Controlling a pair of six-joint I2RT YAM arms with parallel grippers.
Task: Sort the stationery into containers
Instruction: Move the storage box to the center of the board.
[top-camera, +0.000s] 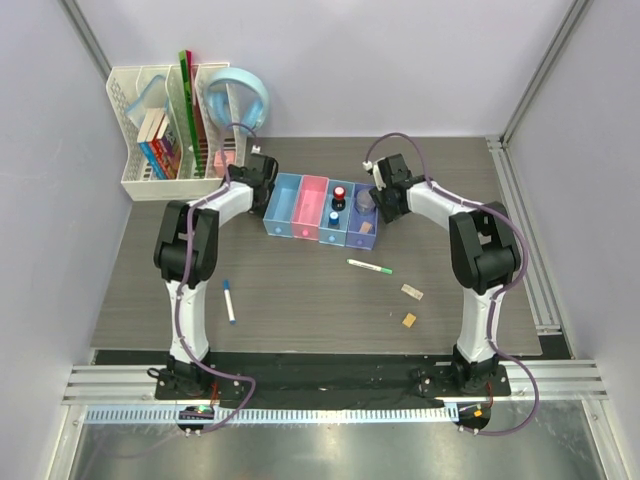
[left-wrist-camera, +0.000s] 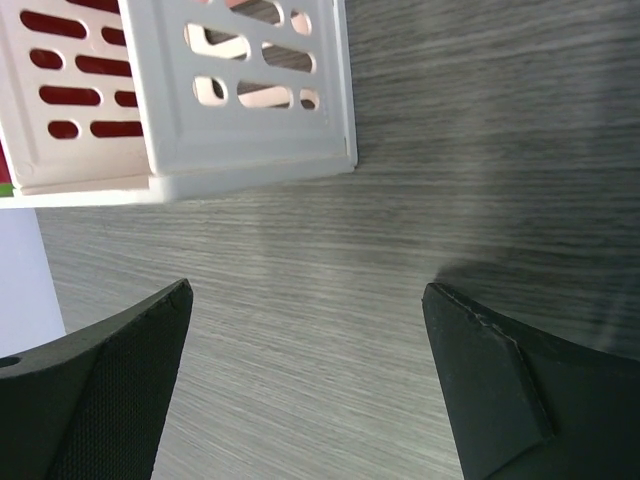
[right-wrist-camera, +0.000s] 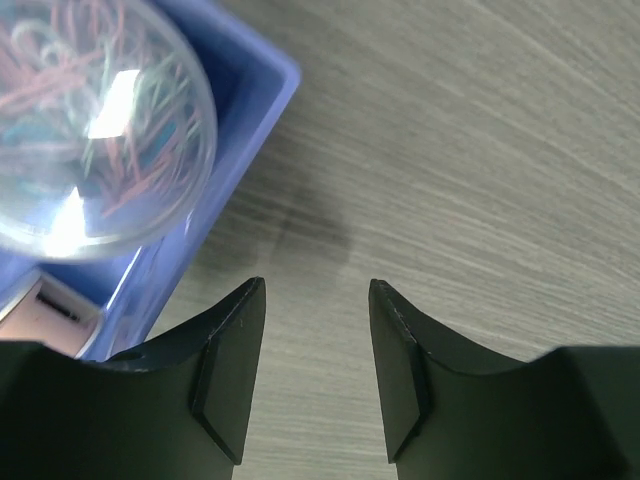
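Observation:
The containers, a joined row of blue, pink, blue and purple bins, stand mid-table. A white marker with blue cap lies front left. A thin pen with green tip lies in front of the bins. Two small erasers lie front right. My left gripper is open and empty, left of the bins. My right gripper is open and empty over bare table beside the purple bin.
A white mesh organizer with books and a green ruler stands back left, close to my left gripper. Light-blue headphones hang on its right end. The purple bin holds a clear round tub of paper clips. The third bin holds two small capped items.

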